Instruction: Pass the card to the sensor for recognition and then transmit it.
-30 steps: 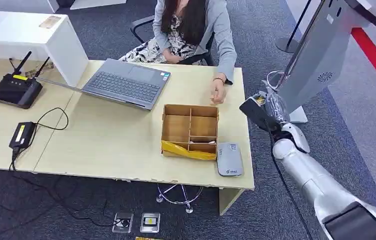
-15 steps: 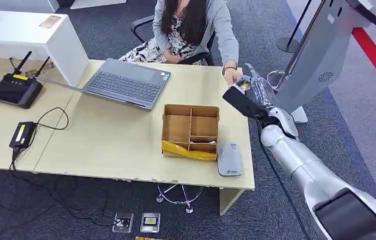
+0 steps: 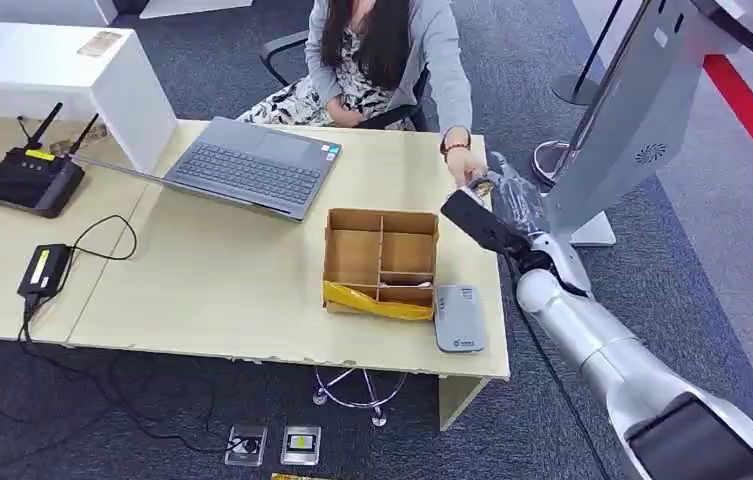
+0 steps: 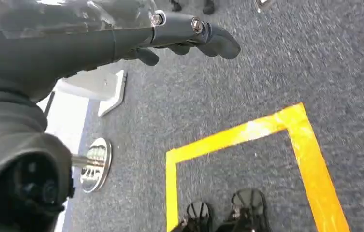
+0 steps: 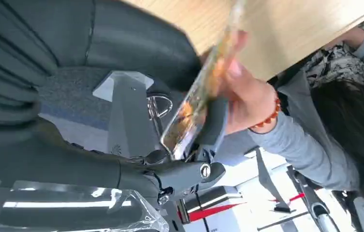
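In the head view my right hand hovers over the table's right edge, past the cardboard box. It has opened and is letting go of a thin patterned card, seen edge-on in the right wrist view. A person's hand reaches from across the table and grips the card's far end; their fingers lie against it. The grey card sensor lies flat near the front right corner of the table, well short of my hand. My left hand hangs over the carpet, holding nothing, fingers loosely extended.
A divided cardboard box stands beside the sensor. A laptop, a black router and a power adapter lie further left. A grey kiosk stand rises just right of my arm. The person sits behind the table.
My right hand rose with the card from beside the table to over its right edge, toward the person. The person's hand left the tabletop and came up to meet the card.
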`<state>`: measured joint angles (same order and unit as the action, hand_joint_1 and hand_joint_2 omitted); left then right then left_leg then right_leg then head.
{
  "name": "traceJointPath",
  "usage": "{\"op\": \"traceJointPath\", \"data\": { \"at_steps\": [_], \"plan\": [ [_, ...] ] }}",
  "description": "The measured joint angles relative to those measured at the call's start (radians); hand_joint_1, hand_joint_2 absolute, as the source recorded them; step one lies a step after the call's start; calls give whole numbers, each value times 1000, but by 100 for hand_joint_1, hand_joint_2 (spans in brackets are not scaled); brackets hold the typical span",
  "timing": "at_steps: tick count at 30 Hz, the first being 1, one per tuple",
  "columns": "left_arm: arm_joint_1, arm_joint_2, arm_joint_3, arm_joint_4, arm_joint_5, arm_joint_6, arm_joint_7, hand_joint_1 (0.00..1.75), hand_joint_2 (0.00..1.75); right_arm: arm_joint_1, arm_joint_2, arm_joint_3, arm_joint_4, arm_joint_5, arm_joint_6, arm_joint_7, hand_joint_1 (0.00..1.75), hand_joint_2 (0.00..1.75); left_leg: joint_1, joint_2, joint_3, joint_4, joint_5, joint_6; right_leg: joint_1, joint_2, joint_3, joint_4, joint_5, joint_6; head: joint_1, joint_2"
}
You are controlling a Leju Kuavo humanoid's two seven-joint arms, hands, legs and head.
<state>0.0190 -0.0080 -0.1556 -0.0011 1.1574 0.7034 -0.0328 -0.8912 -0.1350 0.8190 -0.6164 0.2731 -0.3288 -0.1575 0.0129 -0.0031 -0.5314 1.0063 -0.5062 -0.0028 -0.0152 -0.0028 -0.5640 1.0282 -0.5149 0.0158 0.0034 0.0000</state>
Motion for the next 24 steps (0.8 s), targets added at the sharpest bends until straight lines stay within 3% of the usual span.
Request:
{"op": "traceJointPath", "data": {
  "at_steps": [9,19,22,24],
  "plan": [
    [43,1,0,0,27,0,-6,0,0,32,-9,0,-38,47,-27,26,0,0,0,0,0,0,0,0,0,0,0,0,0,0,0,0],
    [72,-2,0,0,53,0,-17,0,0,123,-84,-5,-202,118,-53,144,0,0,0,0,1,0,0,0,0,-1,0,-1,0,0,0,0],
    [71,-3,0,0,25,0,25,0,0,174,-133,-21,-308,117,-41,209,0,0,0,0,1,0,0,0,0,-1,0,-1,0,0,0,0],
    [65,2,-3,0,-11,0,83,0,0,205,-170,-31,-397,115,-33,241,0,0,0,1,1,0,0,0,0,-1,0,-1,0,0,0,0]
  ]
}}
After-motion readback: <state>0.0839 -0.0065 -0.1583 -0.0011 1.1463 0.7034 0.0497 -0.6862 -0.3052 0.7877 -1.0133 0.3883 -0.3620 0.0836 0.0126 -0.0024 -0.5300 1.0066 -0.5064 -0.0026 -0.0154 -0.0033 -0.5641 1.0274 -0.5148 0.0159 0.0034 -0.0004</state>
